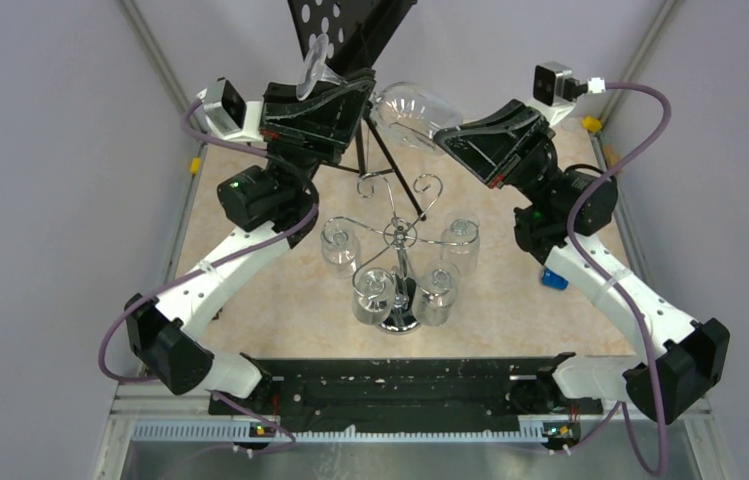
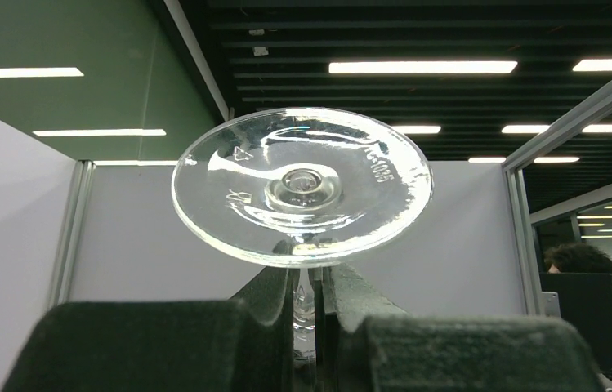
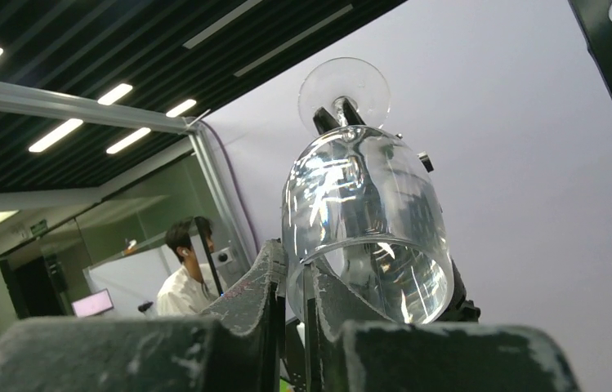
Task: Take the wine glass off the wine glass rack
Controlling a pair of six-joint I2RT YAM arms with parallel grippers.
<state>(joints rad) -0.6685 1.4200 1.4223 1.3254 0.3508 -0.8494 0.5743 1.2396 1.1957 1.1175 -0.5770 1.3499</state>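
Clear stemmed wine glass is off the stand and held in the air behind and above the shiny chrome wire wine glass rack, spanning the gap between both arms. Left gripper is clamped on the stem just under the round foot. Right gripper has its jaws nearly together with the bowl's rim wall between them; it reads as a pinch on the rim. Long axis runs roughly level from left arm to right arm: foot on the left side, open mouth on the right. The glass lies straight ahead of each set of jaws and both arms touch it, so neither is nearer; the left has the firmer hold, on the stem. Judgement: the lift-off is done, and any next move depends on the two arms moving together along that axis, or on one letting go first. Count: five glasses in total, one held and four hanging glasses bowl-down on the rack; two rear scroll arms bare. One black perforated music stand behind. Two arms, two grippers.
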